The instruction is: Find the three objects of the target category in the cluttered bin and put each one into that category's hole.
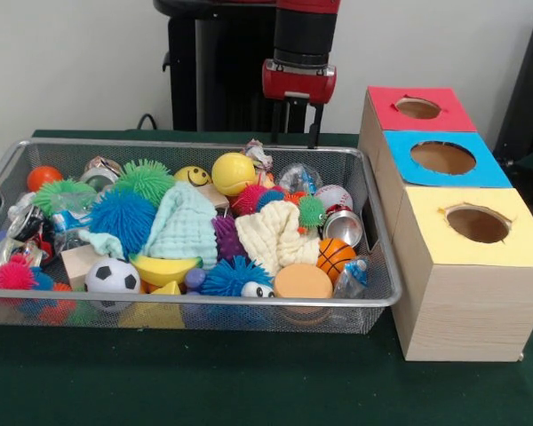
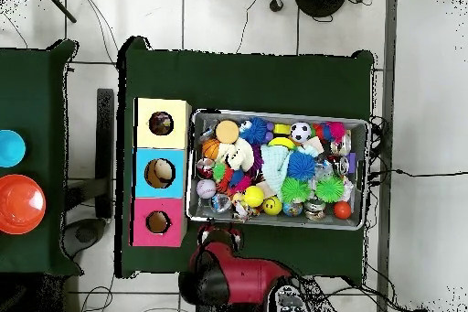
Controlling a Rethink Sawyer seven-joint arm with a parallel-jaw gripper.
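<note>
The wire mesh bin [image 1: 195,143] is full of toys and also shows in the overhead view [image 2: 274,114]. A multicoloured dotted wrinkly wad [image 1: 258,155] lies against the far rim, near my gripper [image 1: 298,124]. A whitish-grey crinkled wad [image 1: 298,177] lies a little nearer and to the right. My gripper hangs just behind the far rim, open and empty; in the overhead view it [image 2: 219,232] sits at the bin's edge nearest the robot's base. The yellow-topped box's hole [image 1: 477,224] is at the front right, nearest the camera [image 2: 161,123].
The blue-topped box [image 1: 444,158] and red-topped box [image 1: 417,108] stand behind the yellow one. A mint waffle towel [image 1: 185,226], a cream waffle towel [image 1: 268,235], balls, spiky toys and a can [image 1: 344,226] crowd the bin. A side table holds an orange bowl [image 2: 18,204].
</note>
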